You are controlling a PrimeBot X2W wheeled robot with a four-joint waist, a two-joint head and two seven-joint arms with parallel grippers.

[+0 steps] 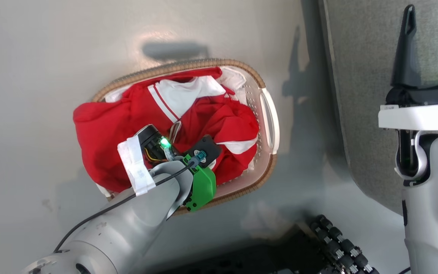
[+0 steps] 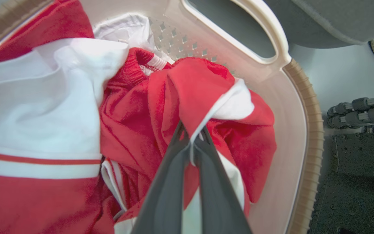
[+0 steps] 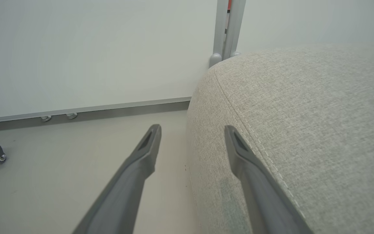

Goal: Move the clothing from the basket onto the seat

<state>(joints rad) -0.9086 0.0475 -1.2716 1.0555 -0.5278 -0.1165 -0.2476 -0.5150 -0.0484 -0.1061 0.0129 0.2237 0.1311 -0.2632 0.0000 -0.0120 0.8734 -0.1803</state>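
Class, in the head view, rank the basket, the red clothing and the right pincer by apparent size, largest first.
1. basket and clothing: about alike, not ranked.
2. right pincer: smallest, though nearest the camera.

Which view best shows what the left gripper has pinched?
Left wrist view: the left gripper is shut on a fold of red clothing. In the head view the arm covers the pinch. The right wrist view faces the seat.
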